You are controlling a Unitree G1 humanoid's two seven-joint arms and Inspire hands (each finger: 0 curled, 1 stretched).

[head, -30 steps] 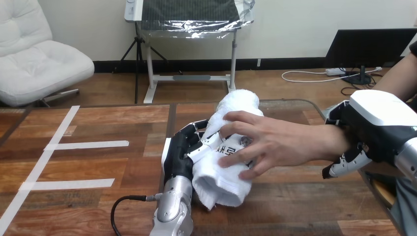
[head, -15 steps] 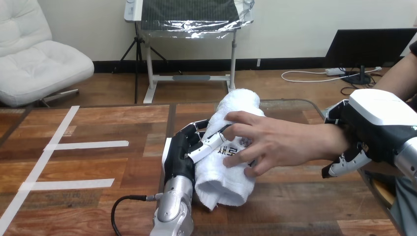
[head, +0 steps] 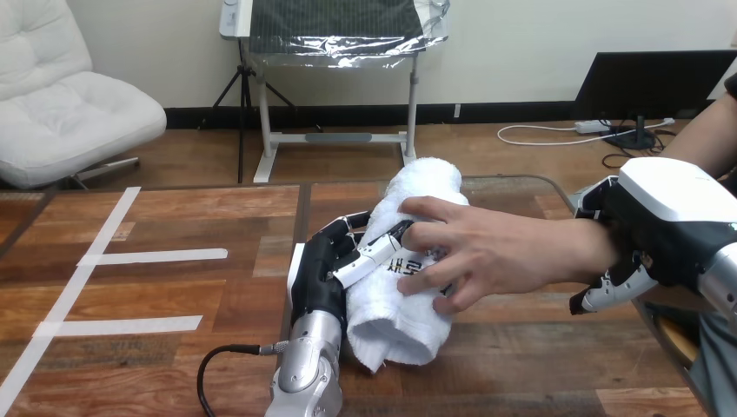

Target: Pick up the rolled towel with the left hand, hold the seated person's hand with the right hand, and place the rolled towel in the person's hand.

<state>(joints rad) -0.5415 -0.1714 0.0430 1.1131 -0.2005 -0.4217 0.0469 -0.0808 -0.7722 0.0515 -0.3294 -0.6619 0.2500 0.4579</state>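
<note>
Two grips: left hand [head: 317, 271] clasps the rolled towel [head: 407, 323], right hand [head: 669, 210] wraps the person's wrist [head: 593, 248]; the person's hand [head: 504, 254] has curled tighter on it, handover near.

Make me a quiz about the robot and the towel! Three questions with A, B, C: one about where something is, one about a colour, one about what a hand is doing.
1. Where do the fingers of the person's hand rest?
A. on the rolled towel
B. under the rolled towel
C. well away from it

2. What colour is the rolled towel?
A. blue
B. red
C. white

3. What is the robot's left hand doing?
A. lying open and flat
B. curling its fingers round the rolled towel
C. making a fist on nothing

Answers:
1 A, the person's fingers lie across the towel's upper side.
2 C, its cloth is white.
3 B, its fingers wrap the towel from the left.
</note>
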